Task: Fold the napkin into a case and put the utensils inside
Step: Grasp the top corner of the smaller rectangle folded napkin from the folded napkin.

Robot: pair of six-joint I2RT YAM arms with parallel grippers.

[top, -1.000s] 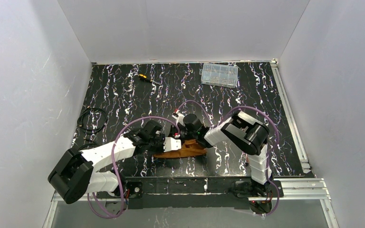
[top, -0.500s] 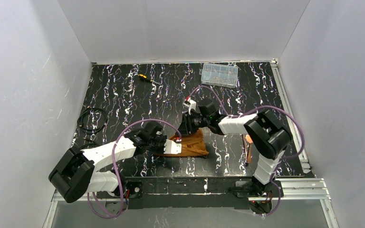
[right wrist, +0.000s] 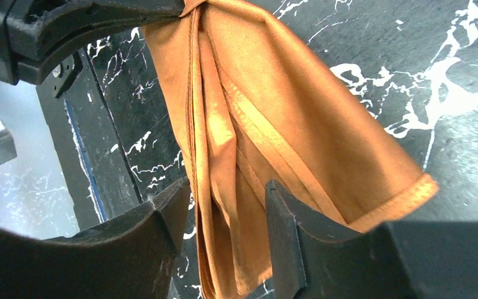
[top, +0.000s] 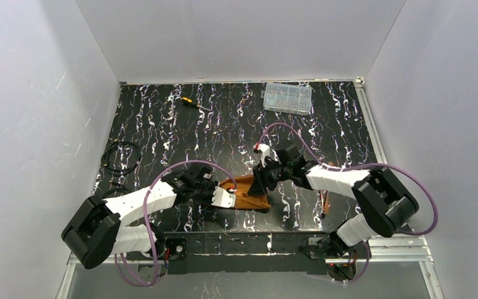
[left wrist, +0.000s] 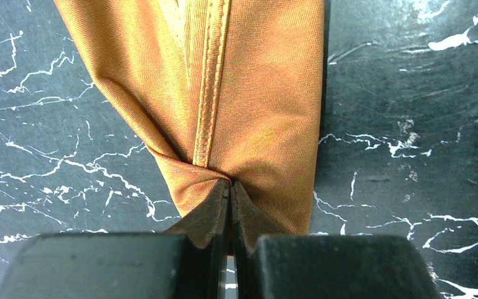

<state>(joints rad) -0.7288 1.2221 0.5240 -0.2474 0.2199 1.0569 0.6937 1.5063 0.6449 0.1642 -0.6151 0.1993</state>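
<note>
A black, white-veined surface [top: 162, 124] sits between pale walls. At its six o'clock edge the napkin [top: 249, 190] lies bunched in long folds, not yet a case. The left fingers [left wrist: 208, 208] are clenched on its nine o'clock end. The right fingers [right wrist: 162, 218] stand parted astride the folds, gripping nothing. Best to pin that end, take one hemmed edge only, and draw it flat. The utensils [top: 326, 200] wait at four o'clock, with a screwdriver [top: 190, 101] at eleven.

The orange napkin [top: 249, 192] lies low in the middle of the frame, folded in long layers and bunched to a point at its left end. Thin copper utensils [top: 326, 200] lie to its right, partly hidden.
</note>
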